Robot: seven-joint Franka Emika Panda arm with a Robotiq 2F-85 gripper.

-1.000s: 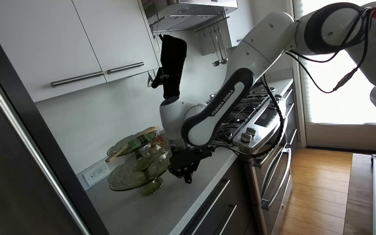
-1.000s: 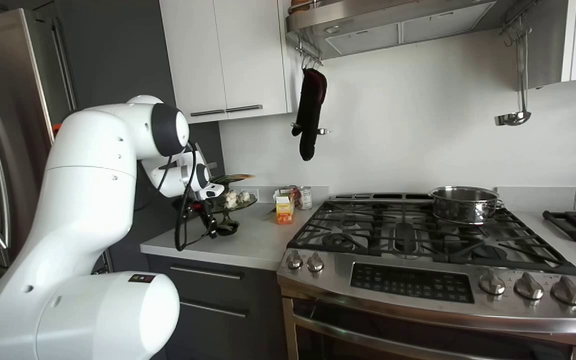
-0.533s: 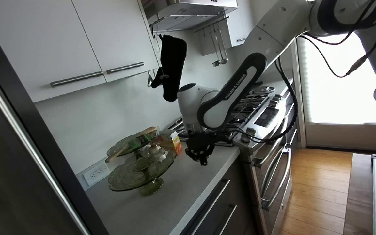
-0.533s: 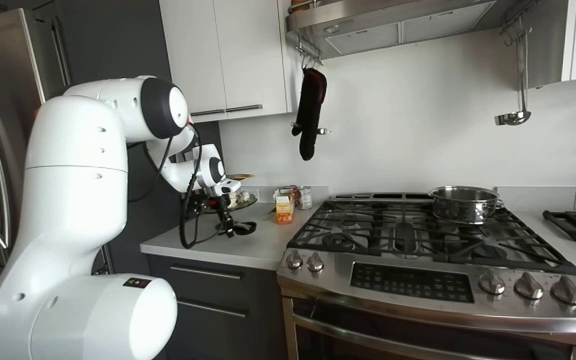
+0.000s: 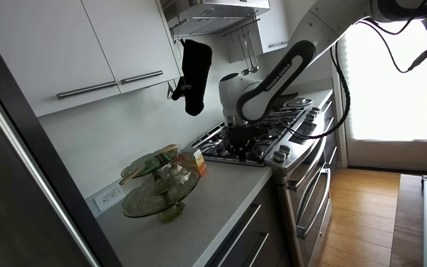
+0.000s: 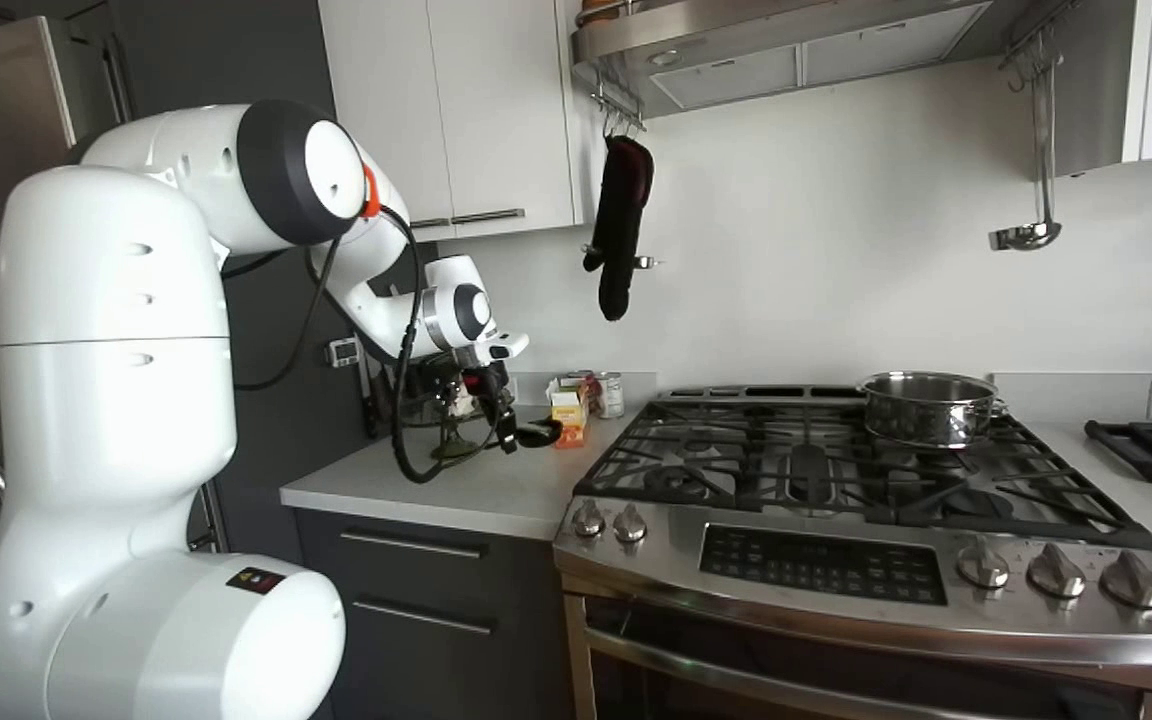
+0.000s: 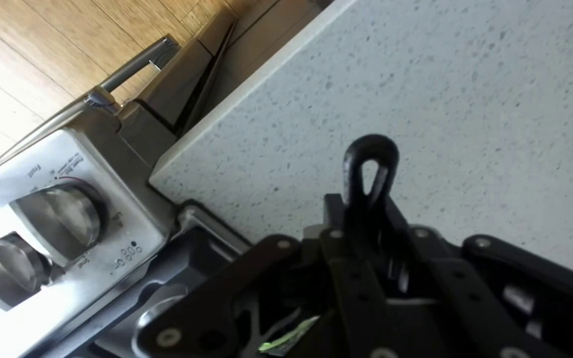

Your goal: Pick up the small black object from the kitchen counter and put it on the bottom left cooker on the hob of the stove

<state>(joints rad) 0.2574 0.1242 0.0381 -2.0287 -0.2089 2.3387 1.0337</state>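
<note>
My gripper (image 6: 509,438) is shut on the small black object (image 6: 539,432), held above the kitchen counter (image 6: 496,490). In the wrist view the fingers (image 7: 364,214) clamp its stub handle, whose looped end (image 7: 370,143) sticks out past the tips; its round part is hidden behind the fingers there. In an exterior view the gripper (image 5: 240,148) appears in front of the hob (image 5: 217,146), and the object cannot be made out. The hob (image 6: 812,480) with black grates tops the steel stove (image 6: 836,622). Its front left burner (image 6: 676,480) is uncovered.
A steel pot (image 6: 929,410) stands on the back right burner. An orange carton (image 6: 568,418) and cans (image 6: 611,395) stand at the back of the counter. A green glass stand (image 5: 150,202) is on the counter. A black oven mitt (image 6: 622,225) hangs above.
The arm has carried the small black object along the counter, away from the fridge and toward the stove, and a little higher. The gripper stays shut on it.
</note>
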